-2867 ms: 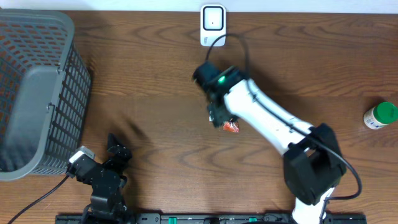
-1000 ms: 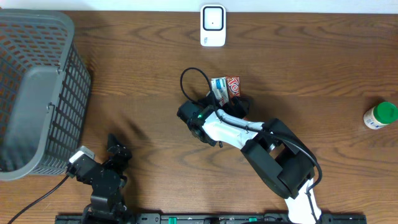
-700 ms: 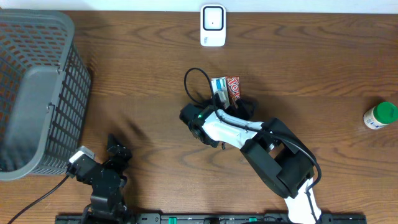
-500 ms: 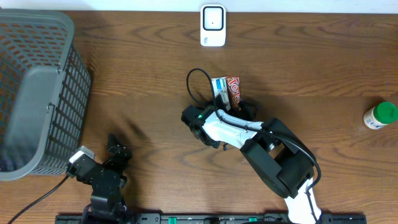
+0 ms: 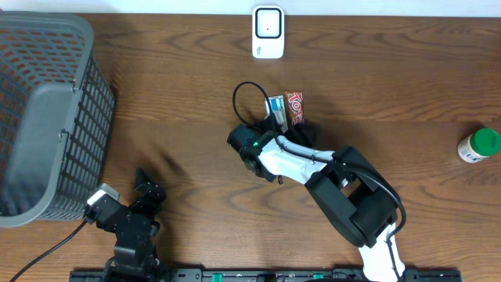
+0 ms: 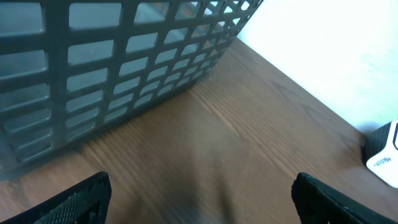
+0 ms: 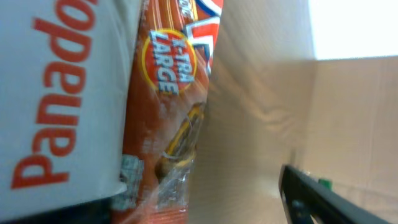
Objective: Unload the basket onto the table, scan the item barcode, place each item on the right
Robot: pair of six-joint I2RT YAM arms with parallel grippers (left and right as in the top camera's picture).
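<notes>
- Snack bar (image 5: 294,110) in an orange-brown wrapper lay on the worktop (image 5: 172,94) just above the middle, at roughly 6 o'clock from the scanner (image 5: 268,31) and well apart from it.
- Touching it on its 9 o'clock side was a white box (image 5: 275,106). In the right wrist view the box had red lettering and the wrapper had a yellow "X-TRA LARGE" badge.
- The right gripper (image 5: 290,124) was right down at the 6 o'clock end of those two, with the arm stretched in from about 5 o'clock.
- Its jaws looked spread. In the wrist view the one finger (image 7: 311,199) I could see sat clear of the wrapper with bare wood in between, so it wasn't pinching anything as far as I could see. The other finger was mostly hidden.
- The left gripper (image 6: 202,193) was parked over at 7 o'clock on the worktop, spread wide with nothing between its fingers, facing the basket (image 5: 47,110).
- That grey mesh basket filled the 9 to 10 o'clock side.
- The scanner was a little white unit at the 12 o'clock edge.
- A green-capped bottle (image 5: 478,146) lay way out at 3 o'clock, far from everything else.
</notes>
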